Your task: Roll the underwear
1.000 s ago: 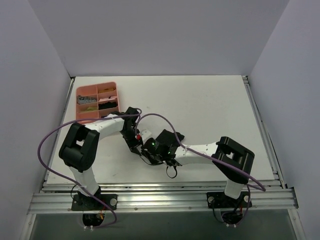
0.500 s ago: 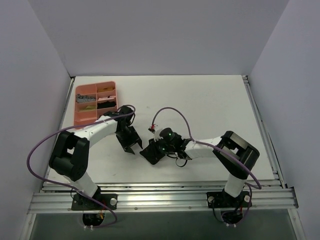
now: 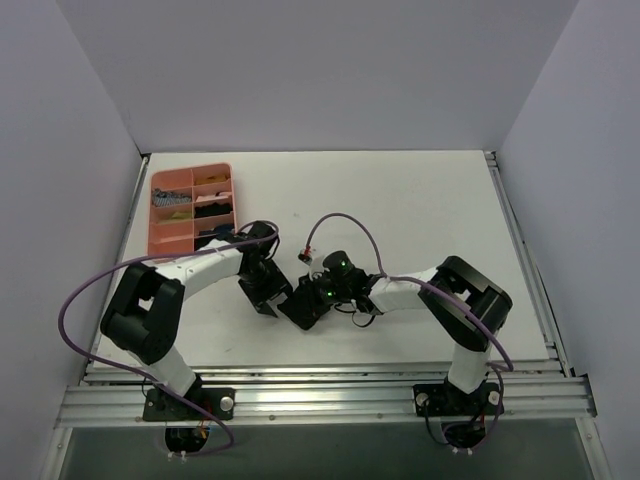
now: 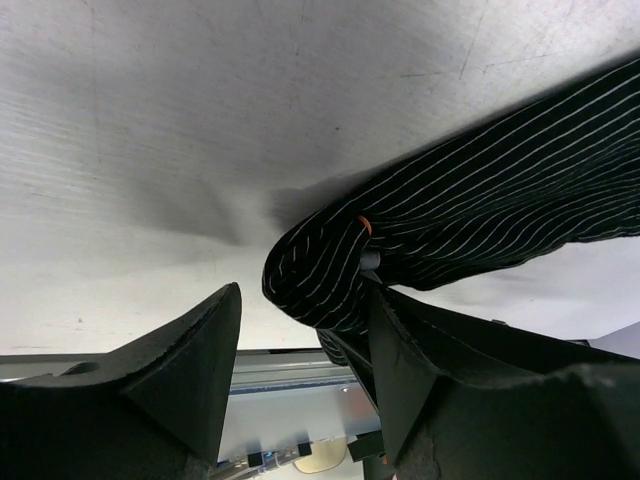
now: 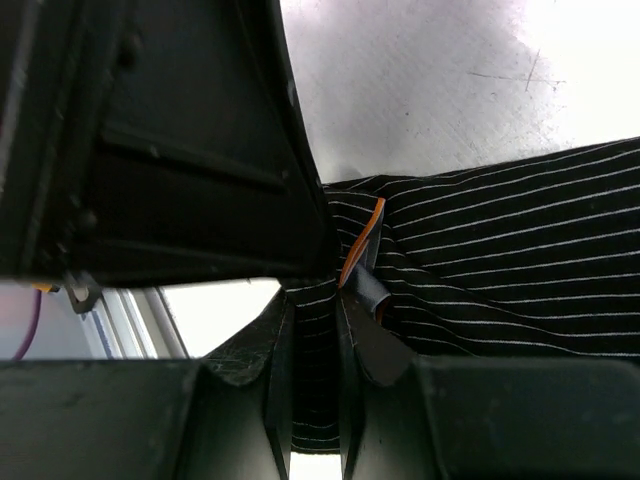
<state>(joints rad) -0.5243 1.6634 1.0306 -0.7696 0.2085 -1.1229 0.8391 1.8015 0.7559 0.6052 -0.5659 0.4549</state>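
Underwear (image 4: 480, 200): black fabric with thin white stripes. It lies on the white table (image 3: 420, 200) near the front edge, between the two grippers and well apart from the tray. An orange-brown band (image 5: 360, 245) shows at the folded end.

Right gripper (image 5: 312, 310): clenched on the underwear. The jaws stand close together, and a fold of the striped fabric is pinched between them just below the band.

Left gripper (image 4: 305, 300): released, with its jaws wide apart. The rounded, folded end of the underwear sits at the mouth of the jaws and touches the inner face of one finger (image 4: 420, 370). The other finger is clear of the fabric. The wrist views show the two grippers just beside each other.

Pink tray (image 3: 192, 205): located at the far left of the table, beyond the left arm. It is divided into two columns of small compartments.
- Far left compartment: grey pieces (image 3: 172, 198).
- Far right compartment: yellowish contents (image 3: 212, 181).
- Middle right compartment: a dark item (image 3: 210, 212).
- Near compartments: partly hidden by the left arm.

The items are too small to identify.
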